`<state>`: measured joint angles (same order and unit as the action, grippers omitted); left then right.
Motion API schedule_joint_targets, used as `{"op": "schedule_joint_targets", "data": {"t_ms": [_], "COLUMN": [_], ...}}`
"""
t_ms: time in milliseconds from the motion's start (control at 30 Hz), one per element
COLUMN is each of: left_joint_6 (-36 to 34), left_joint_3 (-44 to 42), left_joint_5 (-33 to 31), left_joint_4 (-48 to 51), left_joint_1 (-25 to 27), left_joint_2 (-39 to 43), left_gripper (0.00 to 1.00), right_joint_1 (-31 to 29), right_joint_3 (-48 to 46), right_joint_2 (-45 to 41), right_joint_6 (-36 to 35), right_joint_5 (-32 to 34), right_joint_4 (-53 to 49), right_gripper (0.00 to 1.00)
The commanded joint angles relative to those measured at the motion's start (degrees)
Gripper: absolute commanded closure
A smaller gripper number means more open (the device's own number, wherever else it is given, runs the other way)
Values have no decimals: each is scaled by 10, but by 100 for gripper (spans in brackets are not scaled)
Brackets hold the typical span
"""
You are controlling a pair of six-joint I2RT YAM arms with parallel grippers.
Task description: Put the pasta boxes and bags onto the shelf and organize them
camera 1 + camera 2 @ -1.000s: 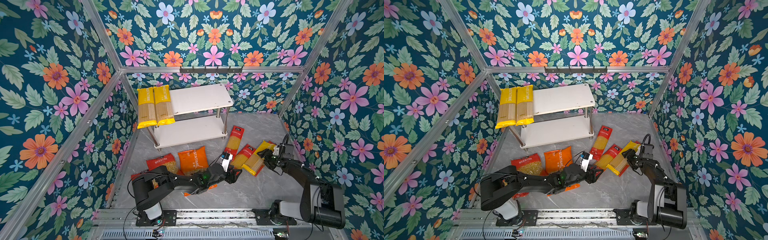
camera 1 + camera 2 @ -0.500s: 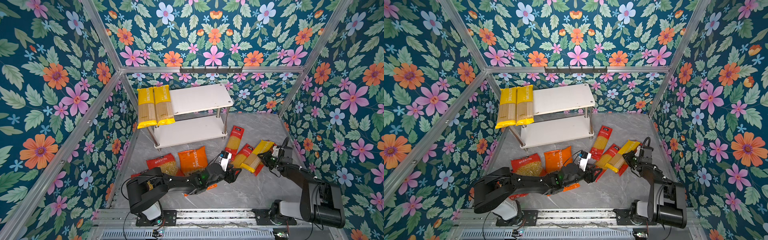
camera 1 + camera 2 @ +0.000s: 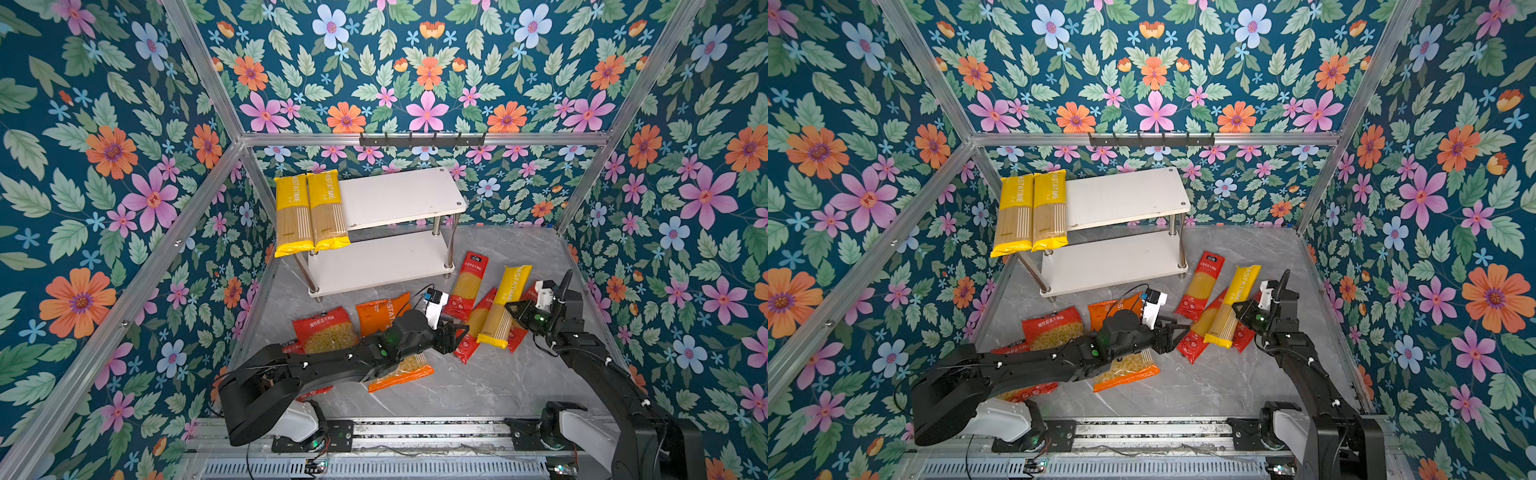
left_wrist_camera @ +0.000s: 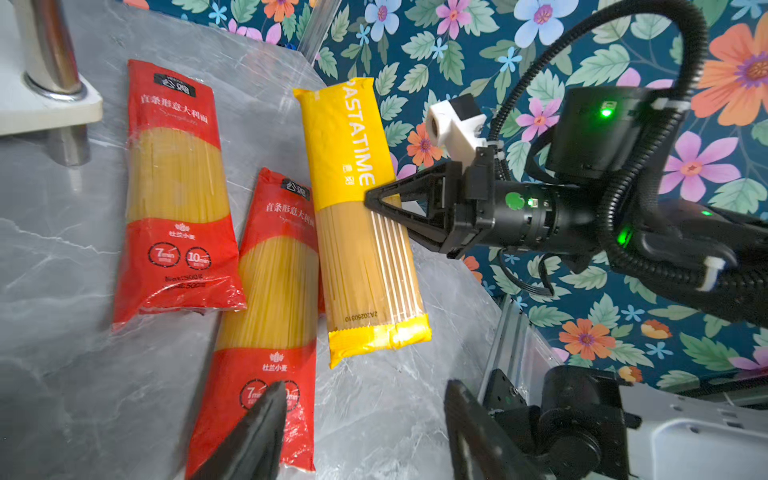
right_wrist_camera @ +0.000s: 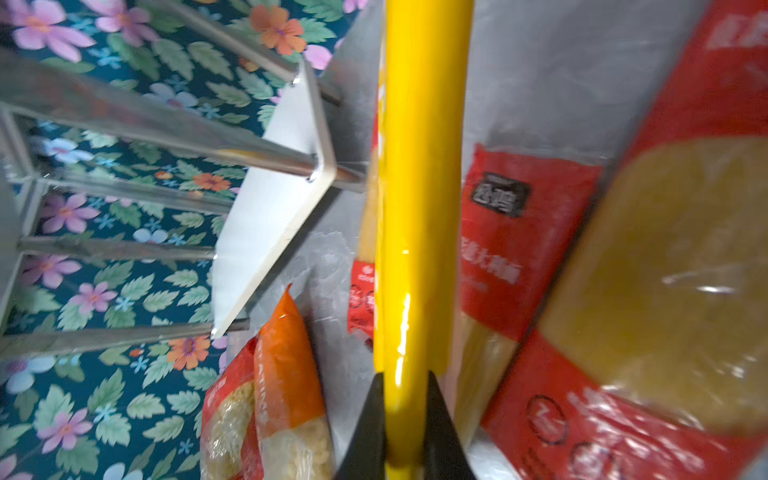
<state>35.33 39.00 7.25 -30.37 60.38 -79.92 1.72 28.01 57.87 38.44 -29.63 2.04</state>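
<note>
Status, right gripper (image 4: 372,199): clenched on one long edge of yellow spaghetti pack (image 4: 353,145), near mid-length, pack extending ahead of the fingertips. Overlaps red spaghetti pack (image 4: 274,270) just beneath. Status, left gripper (image 4: 365,388): released, jaws apart, poised over near end of same red pack. Shelf (image 3: 399,195) well beyond both grippers; holds two yellow packs (image 3: 309,212) on top board.

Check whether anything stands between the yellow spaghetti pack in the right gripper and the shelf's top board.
Nothing tall. A red spaghetti pack lies flat between the held yellow pack and the shelf, likely lifted over. The open left gripper hovers close beside it.
</note>
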Motion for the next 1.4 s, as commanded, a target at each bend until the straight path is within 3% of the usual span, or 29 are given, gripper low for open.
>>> {"op": "schedule_joint_targets", "data": {"t_ms": [0,200,433,633,800,1133,1233,1367], "left_joint_6": [2,58,62,94,93,96,102,107], "left_joint_3": [-29,-77,-58,-71,-67,-69,-64,-40], "left_joint_5": [52,158,222,241,247,226,211,195], "left_joint_4": [-32,-128,-154,-207,-232,-237,-233,-211], "left_joint_1": [-22,-82,-91,-112,-113,-131,-136,-138], "left_joint_2": [34,63,55,74,86,115,125,138], "left_gripper": [35,29,26,29,40,74,82,89], "right_joint_1": [-20,-64,-158,-218,-261,-264,-265,-268], "right_joint_3": [5,-20,32,83,117,173,185,184], "right_joint_2": [-37,-101,-79,-29,21,111,114,98], "right_joint_6": [-4,26,23,31,47,161,162,144], "right_joint_5": [-48,-101,-151,-186,-191,-189,-180,-158], "right_joint_4": [135,312,382,419,449,489,446,377], "right_gripper": [100,100,100,100,100,100,87,61]}}
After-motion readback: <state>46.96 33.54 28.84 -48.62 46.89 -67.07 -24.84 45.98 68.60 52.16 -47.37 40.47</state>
